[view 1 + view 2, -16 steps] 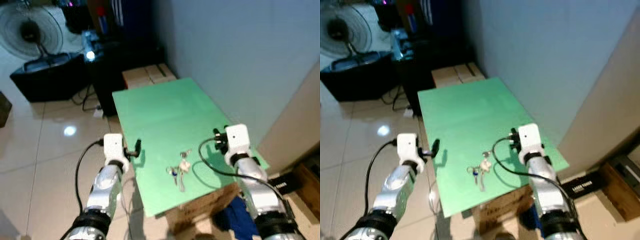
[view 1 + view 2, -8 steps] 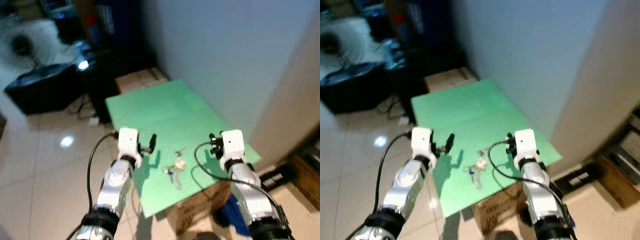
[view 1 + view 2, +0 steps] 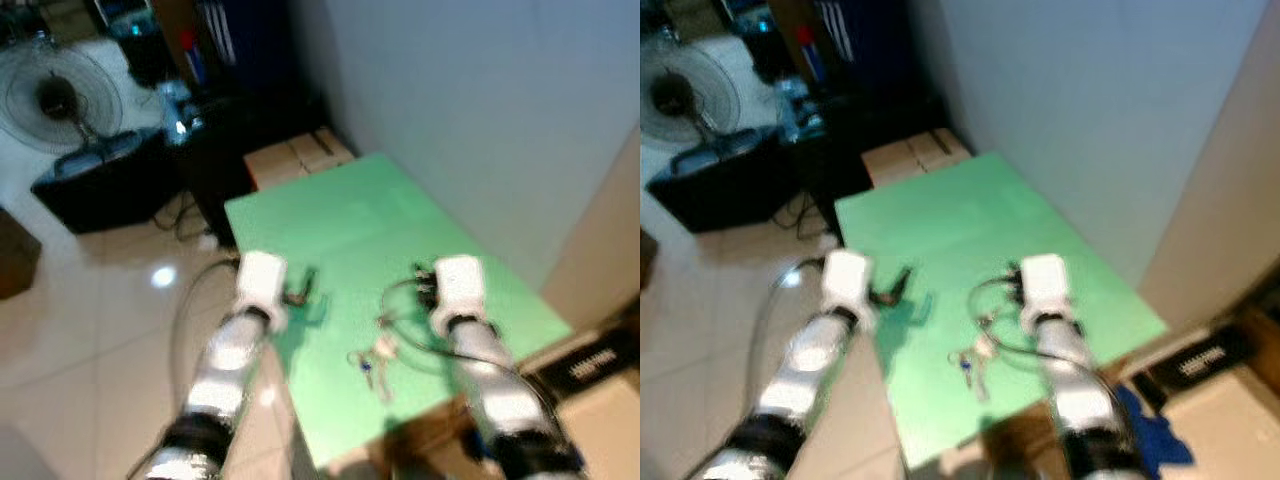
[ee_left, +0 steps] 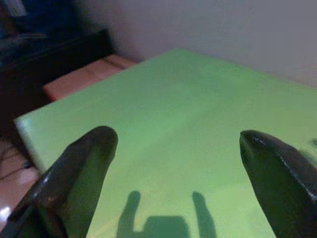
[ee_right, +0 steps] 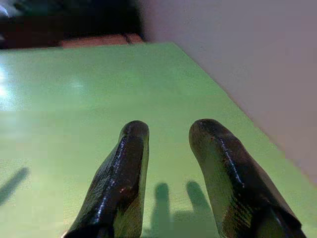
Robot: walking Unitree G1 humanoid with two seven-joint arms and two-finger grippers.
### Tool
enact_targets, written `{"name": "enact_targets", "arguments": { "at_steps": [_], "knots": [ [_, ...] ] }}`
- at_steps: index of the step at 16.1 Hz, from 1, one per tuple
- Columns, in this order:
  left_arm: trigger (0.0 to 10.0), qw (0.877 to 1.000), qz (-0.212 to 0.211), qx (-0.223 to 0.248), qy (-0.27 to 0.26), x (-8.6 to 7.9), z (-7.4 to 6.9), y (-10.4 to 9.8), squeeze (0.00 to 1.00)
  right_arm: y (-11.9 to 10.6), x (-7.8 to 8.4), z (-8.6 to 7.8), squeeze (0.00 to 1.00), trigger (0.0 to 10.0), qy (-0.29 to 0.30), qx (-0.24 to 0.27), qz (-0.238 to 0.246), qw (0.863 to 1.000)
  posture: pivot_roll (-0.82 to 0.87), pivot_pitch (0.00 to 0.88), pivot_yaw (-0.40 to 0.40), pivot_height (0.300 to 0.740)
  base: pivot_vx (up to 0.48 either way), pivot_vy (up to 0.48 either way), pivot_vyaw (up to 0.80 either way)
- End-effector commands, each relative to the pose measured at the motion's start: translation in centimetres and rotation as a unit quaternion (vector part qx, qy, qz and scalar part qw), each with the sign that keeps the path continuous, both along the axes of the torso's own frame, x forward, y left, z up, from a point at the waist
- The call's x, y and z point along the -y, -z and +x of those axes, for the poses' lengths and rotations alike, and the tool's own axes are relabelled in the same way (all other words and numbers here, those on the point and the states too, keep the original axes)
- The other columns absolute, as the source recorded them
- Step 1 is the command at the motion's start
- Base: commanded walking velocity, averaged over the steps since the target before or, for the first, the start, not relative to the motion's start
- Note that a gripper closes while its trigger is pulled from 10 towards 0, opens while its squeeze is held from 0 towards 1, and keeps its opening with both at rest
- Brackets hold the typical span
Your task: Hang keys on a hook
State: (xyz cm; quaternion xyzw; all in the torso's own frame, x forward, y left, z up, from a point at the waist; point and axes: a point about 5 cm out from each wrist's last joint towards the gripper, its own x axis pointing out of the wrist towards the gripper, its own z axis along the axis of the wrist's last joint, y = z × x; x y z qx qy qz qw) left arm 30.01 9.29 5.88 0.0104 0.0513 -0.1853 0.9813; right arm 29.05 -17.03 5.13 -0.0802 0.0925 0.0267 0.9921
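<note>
No text, label, brand, number or sign can be read in these pictures. A dark flat box (image 3: pixel 590 366) on the floor off the surface's right edge carries a pale strip of lettering, but it is too blurred to make out. The green surface (image 3: pixel 350 230) bears no print.
</note>
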Motion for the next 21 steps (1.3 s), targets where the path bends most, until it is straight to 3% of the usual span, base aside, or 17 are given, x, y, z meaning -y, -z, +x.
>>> {"name": "enact_targets", "arguments": {
  "at_steps": [1, 5, 7, 12, 16, 21],
  "knots": [
    [10.0, 1.0, 0.014, -0.004, -0.015, -1.6, -0.1, 0.3, 0.0, -0.4, -1.4, 0.5, 0.0, 10.0, -0.012, 0.007, 0.013, 1.0, -0.28, 0.0, 0.16, 0.74, 0.0, 0.0, 0.0],
    [10.0, 0.999, 0.027, -0.001, -0.017, -2.5, -0.1, 0.1, 0.0, -3.6, -2.2, 3.3, 0.0, 10.0, -0.003, 0.049, 0.044, 0.998, -0.26, 0.0, 0.178, 0.74, 0.0, 0.0, 0.0],
    [10.0, 0.999, 0.03, 0.001, -0.016, -2.8, -0.1, -0.1, 0.0, -4.2, -2.1, 4.3, 0.0, 10.0, 0.001, 0.055, 0.042, 0.998, -0.25, 0.0, 0.18, 0.74, 0.0, 0.0, 0.0],
    [10.0, 0.999, 0.04, 0.02, -0.012, -3.4, -0.3, -1.3, 0.0, -3.1, -2.6, 5.0, 0.0, 10.0, 0.012, 0.023, 0.081, 0.996, -0.19, 0.0, 0.185, 0.74, 0.0, 0.0, 0.0],
    [10.0, 0.997, 0.069, 0.028, -0.029, -6.6, -1.9, -2.7, 0.0, -1.8, -4.4, 5.7, 0.0, 10.0, 0.015, -0.024, 0.128, 0.991, -0.07, 0.0, 0.194, 0.74, 0.0, 0.0, 0.0],
    [10.0, 0.995, 0.089, 0.01, -0.043, -8.8, -3.9, -3.1, 0.0, -0.1, -4.9, 5.0, 0.0, 10.0, 0.035, -0.059, 0.106, 0.992, 0.0, 0.036, 0.208, 0.74, 0.0, 0.0, 0.0]
  ]
}}
